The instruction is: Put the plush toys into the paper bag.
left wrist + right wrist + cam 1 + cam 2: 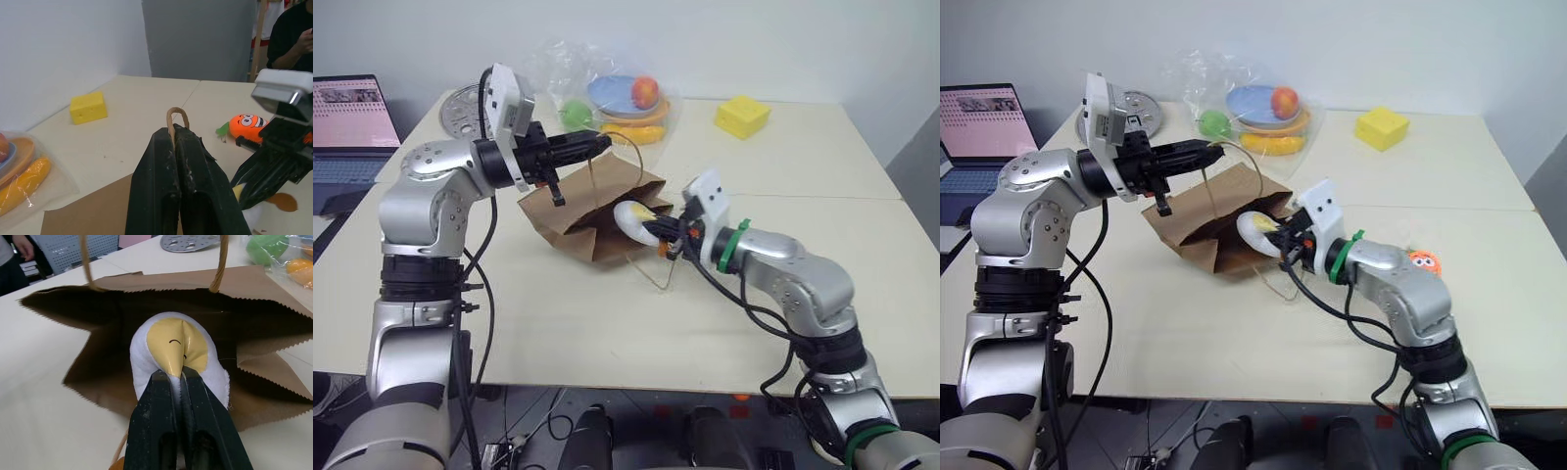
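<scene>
Head view: the left gripper [597, 145] pinches a handle [176, 117] to hold the paper bag [576, 220] agape on the bench [558, 323] — right wrist view: the right gripper [182, 382], clamped on the white-and-yellow plush toy [178, 355], aims it at the opening — left wrist view: the carrot plush toy [247, 128] lies outside.

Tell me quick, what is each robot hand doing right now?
Left gripper: shut on the paper bag's handle, holding the paper bag open.
Right gripper: shut on the white-and-yellow plush toy, at the bag's mouth.

Silver-grey jointed arms, black cables, white wrist cameras; right forearm wears what looks like a green band [738, 243].
</scene>
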